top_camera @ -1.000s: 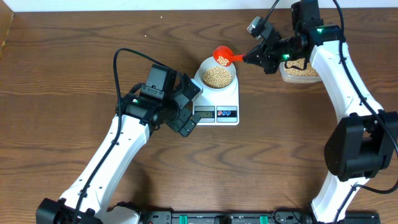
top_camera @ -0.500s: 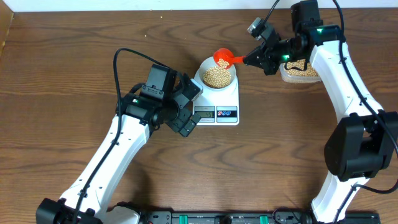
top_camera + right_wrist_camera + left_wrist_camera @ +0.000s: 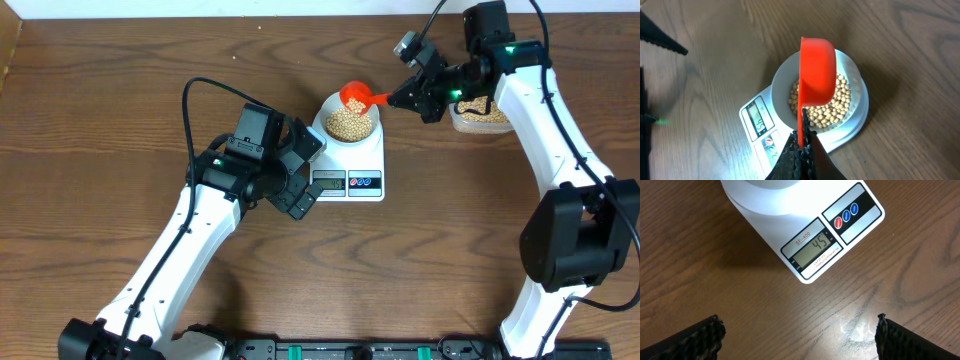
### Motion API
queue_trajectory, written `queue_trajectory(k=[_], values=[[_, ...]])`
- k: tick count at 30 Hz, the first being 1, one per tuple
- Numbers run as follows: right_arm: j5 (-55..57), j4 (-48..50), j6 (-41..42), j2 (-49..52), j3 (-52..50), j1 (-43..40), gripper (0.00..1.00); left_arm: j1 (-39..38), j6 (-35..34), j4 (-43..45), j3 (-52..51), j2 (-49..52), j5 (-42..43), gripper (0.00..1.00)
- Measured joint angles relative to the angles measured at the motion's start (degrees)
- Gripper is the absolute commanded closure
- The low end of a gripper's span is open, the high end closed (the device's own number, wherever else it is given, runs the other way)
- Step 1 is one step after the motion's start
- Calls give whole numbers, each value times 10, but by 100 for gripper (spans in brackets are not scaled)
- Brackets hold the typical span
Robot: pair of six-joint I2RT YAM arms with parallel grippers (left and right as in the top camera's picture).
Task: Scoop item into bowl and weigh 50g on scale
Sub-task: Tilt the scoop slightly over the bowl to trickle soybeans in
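Right, the right gripper (image 3: 801,145) is clamped tight on the thin handle of the red scoop (image 3: 816,70), jaws pinched at the bottom centre of the wrist view. From there the scoop's long axis runs straight up the frame, cup end hanging over the bowl (image 3: 785,85). So the target lies dead ahead of the jaws, no sideways reach needed. The cup is rolled over with its back towards the camera; I can't tell whether any grains are left inside.

The beans (image 3: 832,107) fill the bowl in a good heap, and the bowl sits on the scale (image 3: 810,245), whose display (image 3: 816,246) reads 45 in the left wrist view. A touch short of target, I'd judge, so the next pour wants only a trickle.

In the overhead view the right arm climbs the right edge, folds at the top and points its wrist leftward, with the clear tub (image 3: 482,117) of beans just behind it. The left gripper (image 3: 800,337) hangs wide open over bare table (image 3: 715,270) at the scale's display edge, holding nothing. The right arm is plainly the nearer one.
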Motion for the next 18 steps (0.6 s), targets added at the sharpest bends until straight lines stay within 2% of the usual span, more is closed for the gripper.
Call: queue_trajectory(k=[18], values=[[14, 9, -56, 0, 0, 4, 99, 0, 0, 0, 0, 0, 0, 2]])
